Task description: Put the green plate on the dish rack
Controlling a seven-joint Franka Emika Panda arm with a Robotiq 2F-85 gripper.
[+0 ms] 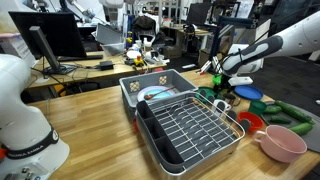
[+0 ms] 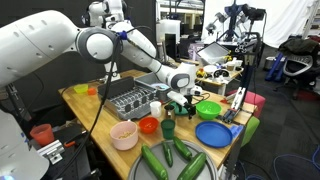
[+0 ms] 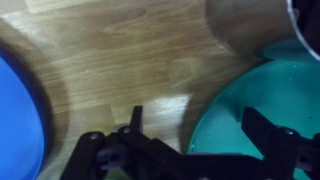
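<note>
The green plate [image 3: 262, 110] was seen lying flat on the wooden desk [image 3: 130, 60], at 3 o'clock in the wrist view. The gripper [image 3: 185, 150] was held low over its edge, jaws spread, with one finger [image 3: 272, 135] above the plate. A blue plate [image 3: 15, 120] was shown at 9 o'clock. The dish rack [image 1: 195, 125] was seen nearby in an exterior view.
</note>
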